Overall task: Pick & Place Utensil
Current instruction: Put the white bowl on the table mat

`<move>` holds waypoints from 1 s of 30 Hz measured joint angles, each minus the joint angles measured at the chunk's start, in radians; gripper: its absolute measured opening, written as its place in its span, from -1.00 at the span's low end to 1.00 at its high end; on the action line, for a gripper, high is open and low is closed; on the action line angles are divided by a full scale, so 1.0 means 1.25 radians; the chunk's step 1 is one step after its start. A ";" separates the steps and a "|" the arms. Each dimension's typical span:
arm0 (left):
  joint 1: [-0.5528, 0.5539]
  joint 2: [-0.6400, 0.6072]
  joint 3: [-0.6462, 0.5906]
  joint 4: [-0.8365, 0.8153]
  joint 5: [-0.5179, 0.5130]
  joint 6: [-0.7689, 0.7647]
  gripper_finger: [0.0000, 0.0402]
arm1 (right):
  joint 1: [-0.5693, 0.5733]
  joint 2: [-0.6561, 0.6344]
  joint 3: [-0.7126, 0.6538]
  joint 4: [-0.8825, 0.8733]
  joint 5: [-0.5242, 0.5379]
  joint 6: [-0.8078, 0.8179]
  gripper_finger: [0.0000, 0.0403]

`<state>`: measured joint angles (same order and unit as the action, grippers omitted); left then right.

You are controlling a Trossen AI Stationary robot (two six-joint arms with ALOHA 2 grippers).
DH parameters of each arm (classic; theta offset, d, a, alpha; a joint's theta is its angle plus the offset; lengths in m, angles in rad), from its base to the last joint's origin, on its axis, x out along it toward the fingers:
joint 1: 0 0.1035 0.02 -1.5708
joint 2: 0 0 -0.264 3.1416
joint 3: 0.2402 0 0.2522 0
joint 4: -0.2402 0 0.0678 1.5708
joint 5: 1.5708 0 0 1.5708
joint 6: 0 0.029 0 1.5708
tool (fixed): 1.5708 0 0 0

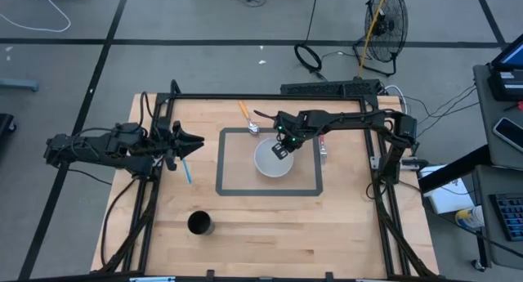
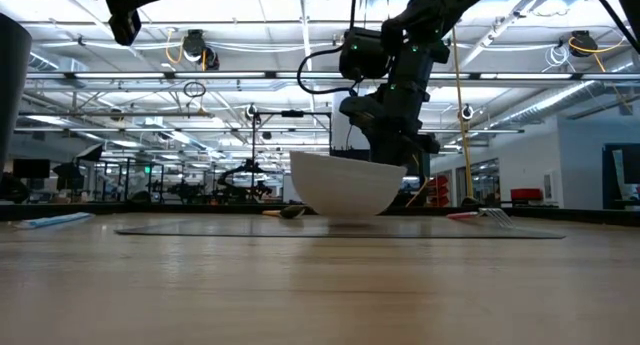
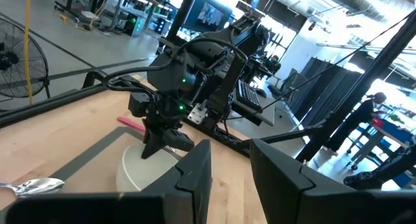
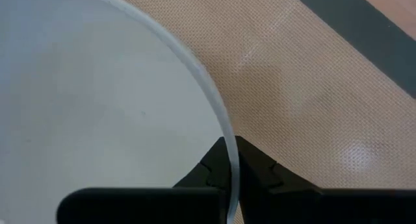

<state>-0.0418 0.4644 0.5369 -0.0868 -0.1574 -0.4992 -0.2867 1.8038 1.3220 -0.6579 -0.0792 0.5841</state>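
Bowl [image 4: 97,100] rim pinched in right pincer [image 4: 229,160]

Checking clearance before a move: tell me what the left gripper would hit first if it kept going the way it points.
Probably the right arm's gripper, which is clamped on the rim of the white bowl. The left gripper is open and aims across the table at them; nothing shows in between, though depth is unclear.

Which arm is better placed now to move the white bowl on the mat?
Right. The right gripper is shut on the rim of the white bowl; the left gripper hovers off the mat.
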 joint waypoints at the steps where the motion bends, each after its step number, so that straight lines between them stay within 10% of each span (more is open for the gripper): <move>1: 0.000 0.000 0.000 0.000 0.000 0.000 -0.44 | 0.000 0.000 0.000 0.000 0.000 -0.001 -0.94; 18: 0.000 0.018 -0.004 -0.013 0.009 -0.046 -0.44 | 0.000 0.000 0.000 0.000 0.000 -0.002 -0.56; 30: 0.045 0.269 -0.005 -0.015 -0.052 -0.214 -0.44 | 0.000 0.000 0.000 0.002 0.000 -0.037 -0.30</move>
<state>0.0142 0.8003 0.5304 -0.1050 -0.2224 -0.7672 -0.2867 1.8038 1.3220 -0.6550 -0.0789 0.5373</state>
